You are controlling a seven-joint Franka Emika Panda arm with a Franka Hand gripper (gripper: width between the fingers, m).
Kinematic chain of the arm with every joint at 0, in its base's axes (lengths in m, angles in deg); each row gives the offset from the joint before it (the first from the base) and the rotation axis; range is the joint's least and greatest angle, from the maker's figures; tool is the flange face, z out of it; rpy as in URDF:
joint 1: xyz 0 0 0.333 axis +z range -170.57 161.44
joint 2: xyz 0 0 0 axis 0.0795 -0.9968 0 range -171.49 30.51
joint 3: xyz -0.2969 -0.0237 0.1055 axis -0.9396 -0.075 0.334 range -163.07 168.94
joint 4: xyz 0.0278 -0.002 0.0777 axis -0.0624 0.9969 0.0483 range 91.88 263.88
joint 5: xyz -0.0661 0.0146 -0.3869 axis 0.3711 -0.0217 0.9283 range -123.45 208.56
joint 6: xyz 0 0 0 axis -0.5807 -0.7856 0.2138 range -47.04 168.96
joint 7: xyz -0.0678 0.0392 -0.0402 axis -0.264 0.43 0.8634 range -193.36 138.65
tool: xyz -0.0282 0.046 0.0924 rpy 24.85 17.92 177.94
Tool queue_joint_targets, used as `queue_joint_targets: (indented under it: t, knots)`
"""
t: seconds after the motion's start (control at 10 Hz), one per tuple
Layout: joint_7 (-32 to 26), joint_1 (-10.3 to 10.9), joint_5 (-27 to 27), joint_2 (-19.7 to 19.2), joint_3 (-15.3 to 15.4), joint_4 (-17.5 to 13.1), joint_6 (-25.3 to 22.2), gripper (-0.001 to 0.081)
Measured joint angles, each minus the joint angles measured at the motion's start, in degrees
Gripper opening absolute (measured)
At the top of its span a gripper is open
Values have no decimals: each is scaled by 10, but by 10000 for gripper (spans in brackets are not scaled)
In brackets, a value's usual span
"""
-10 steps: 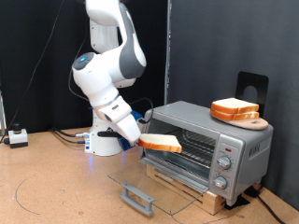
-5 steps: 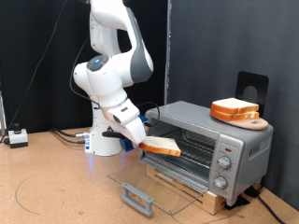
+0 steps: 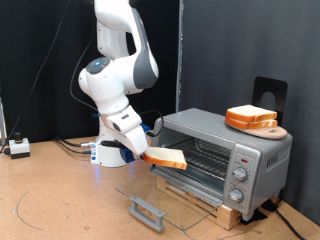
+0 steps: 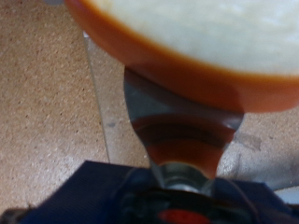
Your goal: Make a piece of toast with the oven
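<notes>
The gripper (image 3: 143,153), fingers clamped on a spatula carrying the piece of toast (image 3: 166,157), has drawn slightly back from the oven (image 3: 221,150), whose glass door (image 3: 170,192) lies open, so the slice remains outside.

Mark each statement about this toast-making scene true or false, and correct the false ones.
1. The claw holds a spatula with a slice of toast in front of the oven. True.
2. The oven door is shut. False: it lies folded down and open, with the rack in view.
3. More slices sit on a board on top of the oven. True.
4. The held toast already lies on the oven rack. False: it is in the air, outside the oven's opening, on the exterior view's left of it.
5. The oven's knobs are on the end of its front at the exterior view's right. True.
</notes>
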Motion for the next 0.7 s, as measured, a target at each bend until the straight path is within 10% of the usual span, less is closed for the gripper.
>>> queue_joint_targets:
  t: [0.7]
  knots:
    - [12,35,-23,62,47,10,1,460]
